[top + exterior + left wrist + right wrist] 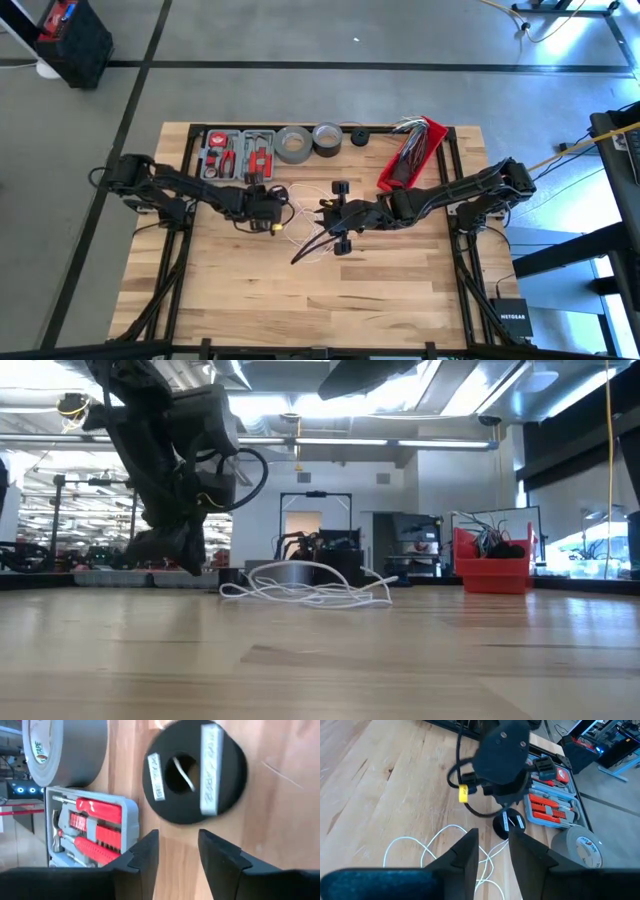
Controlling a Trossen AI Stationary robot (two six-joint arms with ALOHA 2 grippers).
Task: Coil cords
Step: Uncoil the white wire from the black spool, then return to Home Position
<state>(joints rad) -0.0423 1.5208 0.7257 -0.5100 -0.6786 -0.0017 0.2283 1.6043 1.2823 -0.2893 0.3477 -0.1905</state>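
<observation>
White cord [305,592], thin and floppy, was seen lying in a loose tangle of loops on the pale wooden tabletop [300,300], near its middle, between the two dark arms. Its end, a small round black puck [194,771] bearing white paper labels, was seen flat on the wood just in front of the left tool [175,851]. The left tool's two dark fingers were spread apart with only bare wood between them; nothing was pinched, and the puck lay apart from the fingertips. In the right wrist view the same puck was found directly under the left arm's black wrist housing, with the white loops trailing away from it across the boards.

The right tool [492,845] was held above the white loops, facing the left arm. Its fingers stood parted with a narrow gap, and no cord was seen gripped between them.

Along the far edge of the tabletop, a grey plastic tool case [238,152] with red-handled tools was set at the left, then a grey roll of duct tape [294,144], then a darker tape roll [327,138]. A red plastic bin [412,152] holding a bundle of wires was placed farther right. In the low view the cord was seen in front of the grey tape roll.
</observation>
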